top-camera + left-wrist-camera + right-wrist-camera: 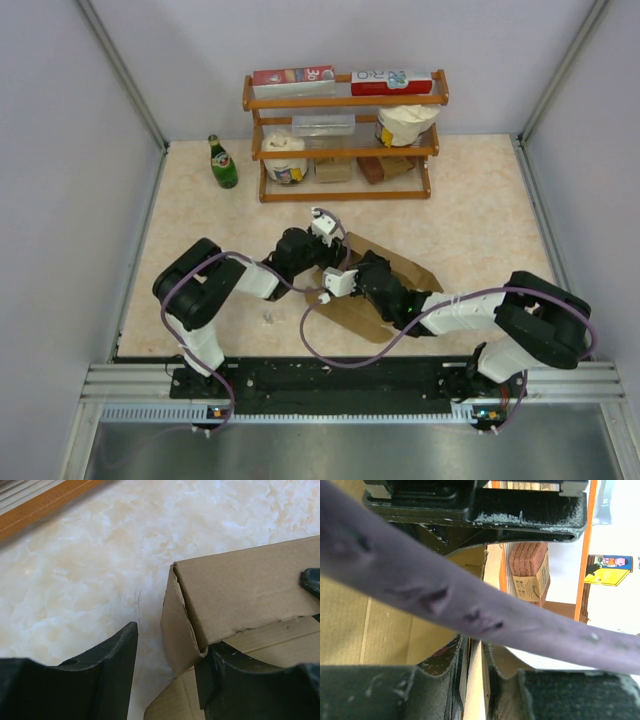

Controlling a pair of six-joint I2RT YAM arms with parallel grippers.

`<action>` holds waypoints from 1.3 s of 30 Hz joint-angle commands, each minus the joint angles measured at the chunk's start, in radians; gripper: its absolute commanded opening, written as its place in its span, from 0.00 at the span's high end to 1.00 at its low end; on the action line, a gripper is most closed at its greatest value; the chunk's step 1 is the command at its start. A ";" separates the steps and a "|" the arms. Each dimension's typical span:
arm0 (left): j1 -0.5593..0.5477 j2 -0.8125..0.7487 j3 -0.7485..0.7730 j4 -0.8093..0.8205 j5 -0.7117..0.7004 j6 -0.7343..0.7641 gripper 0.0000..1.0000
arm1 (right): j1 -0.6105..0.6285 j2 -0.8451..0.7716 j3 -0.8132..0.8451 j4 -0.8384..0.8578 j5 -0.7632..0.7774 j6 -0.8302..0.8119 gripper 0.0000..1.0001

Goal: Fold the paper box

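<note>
One box (405, 268) lies on the surface (480, 220). Left arm (255, 278) and right arm (460, 312) bend inward over it. The left gripper (170, 640) is half-open astride a corner wall, and the right gripper (476, 652) is narrow, pinching a flap.

At twelve o'clock, on the top board of the orange wooden shelf (345, 101), the left red-and-white printed carton (293, 78) shows a "30" near its right end. The right red-and-white carton (392, 80) bears large letters, seemingly "RO". The label of the green glass bottle (222, 163) and the yellow cartoon label (607, 570) are too small to read.
</note>
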 commanded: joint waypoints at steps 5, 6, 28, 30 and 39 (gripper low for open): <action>-0.040 0.002 0.010 0.039 -0.084 0.044 0.54 | 0.039 -0.004 -0.012 0.057 -0.014 0.029 0.83; -0.041 0.005 0.010 0.039 -0.090 0.046 0.55 | 0.038 -0.002 -0.012 0.059 -0.014 0.030 0.83; -0.127 0.015 0.029 0.006 -0.267 0.113 0.86 | 0.045 -0.002 -0.015 0.094 -0.020 0.062 0.80; -0.126 -0.004 0.018 0.003 -0.256 0.107 0.78 | 0.045 -0.008 -0.014 0.099 -0.021 0.064 0.79; -0.124 -0.109 -0.054 -0.006 -0.199 0.043 0.42 | 0.045 -0.058 -0.009 0.085 -0.033 0.082 0.72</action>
